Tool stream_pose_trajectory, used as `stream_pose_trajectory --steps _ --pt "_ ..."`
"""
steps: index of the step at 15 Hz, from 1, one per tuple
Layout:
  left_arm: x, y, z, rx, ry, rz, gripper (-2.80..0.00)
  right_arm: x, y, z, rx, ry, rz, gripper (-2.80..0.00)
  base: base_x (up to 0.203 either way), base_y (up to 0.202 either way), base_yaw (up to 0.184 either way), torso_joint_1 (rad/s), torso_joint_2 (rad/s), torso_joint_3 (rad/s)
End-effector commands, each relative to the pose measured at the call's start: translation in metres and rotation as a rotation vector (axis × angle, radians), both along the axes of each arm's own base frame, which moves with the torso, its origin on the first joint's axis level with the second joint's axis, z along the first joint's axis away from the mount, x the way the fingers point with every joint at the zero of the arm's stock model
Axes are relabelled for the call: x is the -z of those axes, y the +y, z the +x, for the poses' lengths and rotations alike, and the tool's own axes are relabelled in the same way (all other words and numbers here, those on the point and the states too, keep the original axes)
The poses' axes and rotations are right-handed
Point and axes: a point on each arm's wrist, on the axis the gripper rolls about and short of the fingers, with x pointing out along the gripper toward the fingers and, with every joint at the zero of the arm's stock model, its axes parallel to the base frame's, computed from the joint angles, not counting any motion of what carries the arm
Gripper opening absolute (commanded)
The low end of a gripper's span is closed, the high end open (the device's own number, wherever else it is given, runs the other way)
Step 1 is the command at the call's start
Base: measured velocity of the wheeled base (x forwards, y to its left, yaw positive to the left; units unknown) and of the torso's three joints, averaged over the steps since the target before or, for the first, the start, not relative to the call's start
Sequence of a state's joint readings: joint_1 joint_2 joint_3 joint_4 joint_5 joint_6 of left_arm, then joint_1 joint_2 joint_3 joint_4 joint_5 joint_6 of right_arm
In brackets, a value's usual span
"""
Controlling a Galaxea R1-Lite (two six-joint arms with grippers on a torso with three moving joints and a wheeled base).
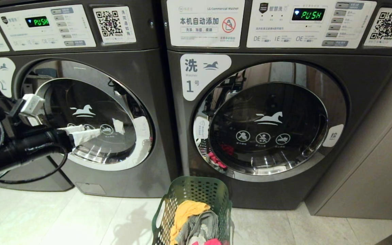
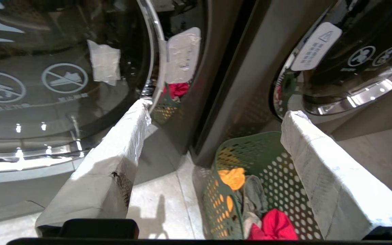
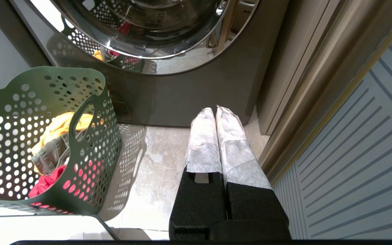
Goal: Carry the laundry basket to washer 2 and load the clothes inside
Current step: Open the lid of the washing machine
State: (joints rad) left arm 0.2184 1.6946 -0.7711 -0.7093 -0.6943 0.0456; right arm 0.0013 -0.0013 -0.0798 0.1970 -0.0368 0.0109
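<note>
Laundry basket sits on the floor at the near edge of the head view, in front of washer 1, just right of the seam between the two machines. Its near end is cut off by the frame edge. Inside are the clothes: mustard yellow piece on top toward the far side, grey one under and beside it, pink-red one nearest, mostly cropped in the head view but clearer in both wrist views.

Washer 2 stands left of the basket, door closed; its "2" label is partly cut off at the left edge. Drum interior can't be made out, the glass is dark and reflective. A small white patch sits on the door glass.

Left claw reaches in from the left, level with the lower half of washer 2's door, fingers spread wide, holding nothing. Whether a fingertip touches the door can't be told.

Right claw hangs low over the floor right of the basket, near washer 1's base, fingers pressed together and empty. Not visible in the head view.

Both displays read "PUSH".
</note>
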Motion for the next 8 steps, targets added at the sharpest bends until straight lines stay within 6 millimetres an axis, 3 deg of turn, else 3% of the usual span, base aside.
stream_pose_trajectory --steps 1,4,8 --pt "0.015 0.006 0.011 -0.002 0.020 -0.003 0.00 0.000 0.000 0.000 0.000 0.002 0.000 -2.80 0.000 0.000 0.000 0.000 0.00 0.000" --pt "0.045 0.006 0.020 0.010 0.035 -0.007 0.00 0.000 0.000 0.000 0.000 0.002 0.000 -2.80 0.000 0.000 0.000 0.000 0.00 0.000" --pt "0.085 0.020 0.044 0.016 0.034 -0.020 0.00 0.000 0.000 0.000 0.000 0.002 0.000 -2.80 0.000 0.000 0.000 0.000 0.00 0.000"
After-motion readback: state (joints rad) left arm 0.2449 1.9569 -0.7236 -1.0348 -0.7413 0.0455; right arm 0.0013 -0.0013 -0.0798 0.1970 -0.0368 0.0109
